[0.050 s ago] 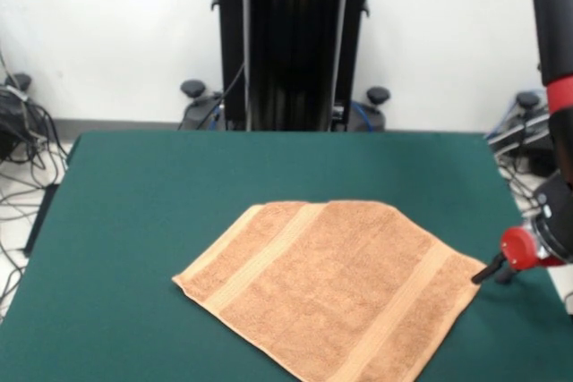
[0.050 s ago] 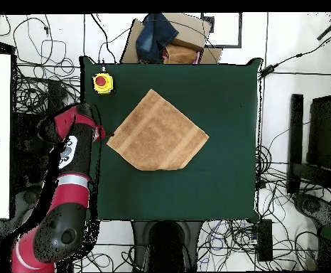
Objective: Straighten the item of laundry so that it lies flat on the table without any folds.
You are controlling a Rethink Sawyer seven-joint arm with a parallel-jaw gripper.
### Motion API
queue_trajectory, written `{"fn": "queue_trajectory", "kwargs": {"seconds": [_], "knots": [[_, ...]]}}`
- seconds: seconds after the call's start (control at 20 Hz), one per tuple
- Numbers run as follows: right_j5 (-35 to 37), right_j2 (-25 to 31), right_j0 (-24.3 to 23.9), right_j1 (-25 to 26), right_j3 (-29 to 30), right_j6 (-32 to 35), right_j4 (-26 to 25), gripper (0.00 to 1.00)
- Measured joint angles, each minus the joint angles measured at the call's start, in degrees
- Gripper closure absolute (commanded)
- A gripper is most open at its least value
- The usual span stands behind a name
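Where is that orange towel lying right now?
In the overhead view the towel lies turned diamond-wise on the upper middle of the green table, right of the red button.

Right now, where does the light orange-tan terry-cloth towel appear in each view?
Front view: the light orange-tan terry-cloth towel lies lower centre-right, reaching the bottom edge.
Overhead view: it lies upper centre on the dark green table.
Shared landmark: the red gripper beside one towel corner.

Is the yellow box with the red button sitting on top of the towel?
No. In the overhead view the yellow box sits on the bare green table near a corner, apart from the towel.
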Motion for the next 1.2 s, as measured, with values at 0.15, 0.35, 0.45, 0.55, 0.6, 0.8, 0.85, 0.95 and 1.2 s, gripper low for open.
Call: {"fn": "queue_trajectory", "kwargs": {"seconds": [0.15,0.35,0.45,0.55,0.6,0.8,0.85,0.95,1.2], "knots": [[0.3,-0.1,0.0,0.1,-0.3,0.6,0.0,0.00],[0.3,-0.3,0.1,0.2,-0.3,1.1,0.0,0.00],[0.3,-0.4,0.1,0.2,-0.3,1.3,0.0,0.00],[0.3,-0.4,0.2,0.2,-0.3,1.5,0.0,0.00],[0.3,-0.5,0.2,0.2,-0.2,1.5,0.0,0.00],[0.3,-0.6,0.3,0.2,-0.1,2.1,0.0,0.00],[0.2,-0.7,0.4,0.2,0.0,2.2,0.0,0.00],[-0.1,-0.7,0.5,0.0,0.3,2.2,0.0,0.00],[-2.7,-0.7,1.0,-1.2,3.1,2.2,-0.8,0.00]]}}
